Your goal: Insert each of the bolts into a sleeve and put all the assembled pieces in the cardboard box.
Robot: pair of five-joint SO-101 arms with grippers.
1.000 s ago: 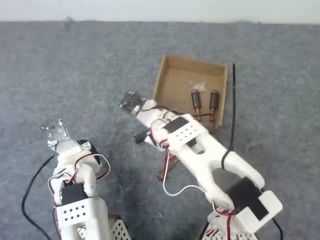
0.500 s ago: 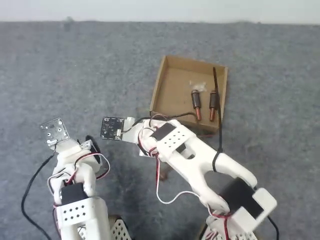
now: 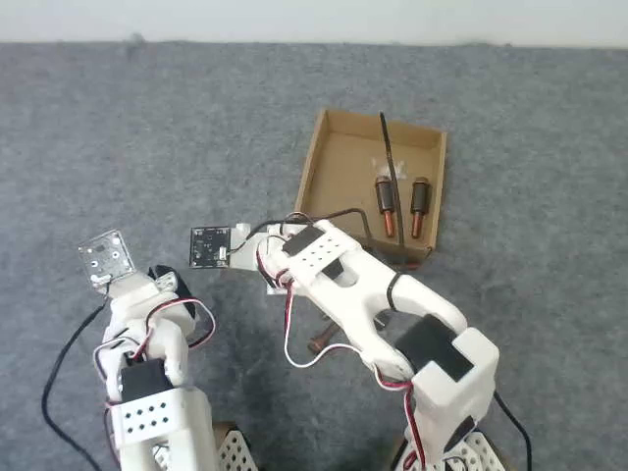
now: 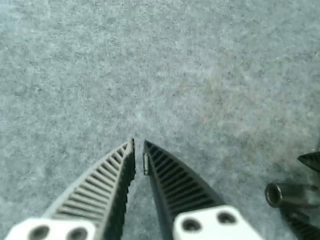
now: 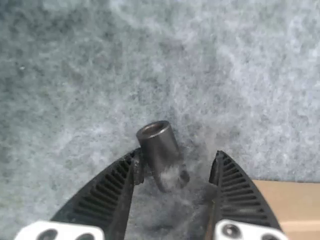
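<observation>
Surface: grey carpet-like mat (image 3: pixel 147 128) covered the whole work area; fibrous, mottled light and dark up close in both wrist views.
Backdrop: pale wall strip (image 3: pixel 294 20) ran along the mat's far edge, with a straight seam between them.
Mark: small dark smudge (image 3: pixel 134 40) sat on that seam, left of centre.

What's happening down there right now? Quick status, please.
Left gripper shut, empty, over carpet. Right gripper open around a sleeve on the carpet. Two assembled pieces in the cardboard box. Black cable crosses the box.
</observation>
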